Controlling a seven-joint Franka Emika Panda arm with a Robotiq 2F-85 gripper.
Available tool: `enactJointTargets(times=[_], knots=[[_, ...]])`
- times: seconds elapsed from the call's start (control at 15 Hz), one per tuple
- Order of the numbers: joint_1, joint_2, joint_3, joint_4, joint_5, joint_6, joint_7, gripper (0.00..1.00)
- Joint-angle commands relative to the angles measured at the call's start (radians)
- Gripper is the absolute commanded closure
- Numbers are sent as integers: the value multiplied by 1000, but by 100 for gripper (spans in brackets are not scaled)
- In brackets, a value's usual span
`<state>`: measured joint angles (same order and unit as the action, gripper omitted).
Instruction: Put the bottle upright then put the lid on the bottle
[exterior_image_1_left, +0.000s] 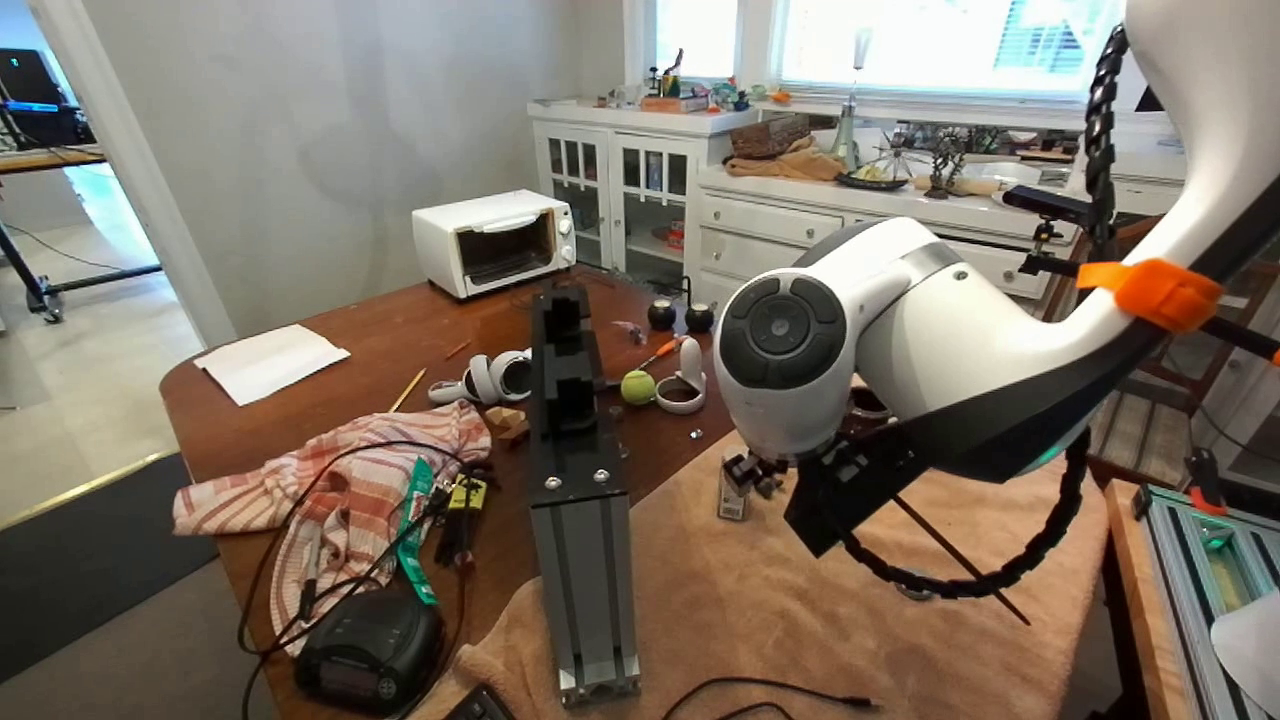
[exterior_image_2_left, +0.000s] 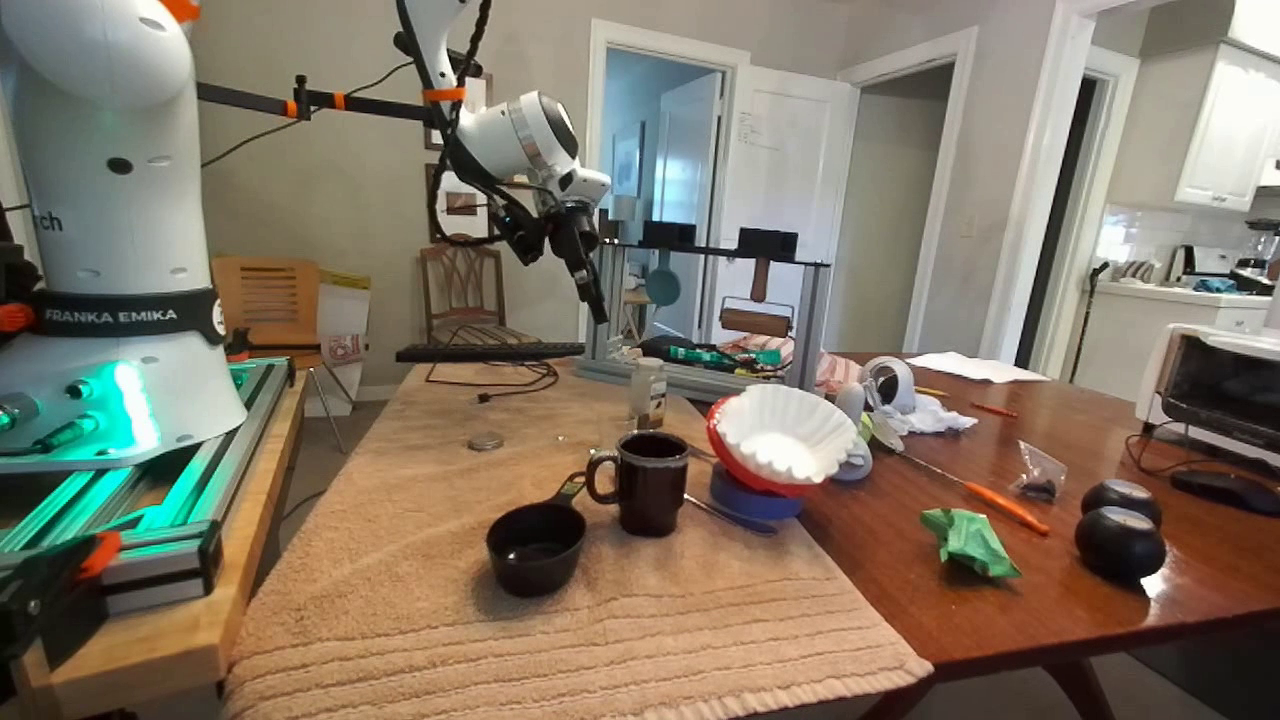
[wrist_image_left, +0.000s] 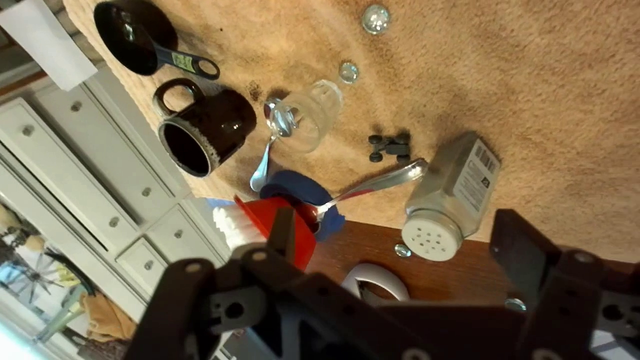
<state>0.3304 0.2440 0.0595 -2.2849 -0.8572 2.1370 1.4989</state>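
Note:
The bottle (exterior_image_2_left: 648, 393) is a see-through shaker with a pale perforated top and a label, standing upright on the tan towel. It also shows in the wrist view (wrist_image_left: 452, 185), and partly behind the gripper in an exterior view (exterior_image_1_left: 732, 500). The lid (exterior_image_2_left: 485, 441) is a flat round grey disc lying on the towel, apart from the bottle; it is out of the wrist view. My gripper (wrist_image_left: 397, 232) is open and empty. In an exterior view it hangs (exterior_image_2_left: 597, 308) above the towel, higher than the bottle and a little to one side, not touching it.
A brown mug (wrist_image_left: 215, 127), black measuring cup (wrist_image_left: 135, 37), stemmed glass (wrist_image_left: 305, 117), toy car (wrist_image_left: 391, 147) and spoons lie near the bottle. A red bowl with a paper filter (exterior_image_2_left: 785, 435) rests on a blue ring (exterior_image_2_left: 755, 495). A metal rack (exterior_image_1_left: 583, 580) stands close by.

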Motion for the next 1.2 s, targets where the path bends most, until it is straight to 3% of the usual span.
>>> enactJointTargets(times=[0.0,0.33,0.67,1.0,1.13], knots=[[-31,-25,60,-33,-51,36,-131,0],[-69,-48,76,-81,-15,10,-380,0],[-178,-42,38,-156,99,112,-600,0],[-222,-65,3,-246,130,191,-762,0],[-202,-62,-12,-259,79,147,-730,0]])
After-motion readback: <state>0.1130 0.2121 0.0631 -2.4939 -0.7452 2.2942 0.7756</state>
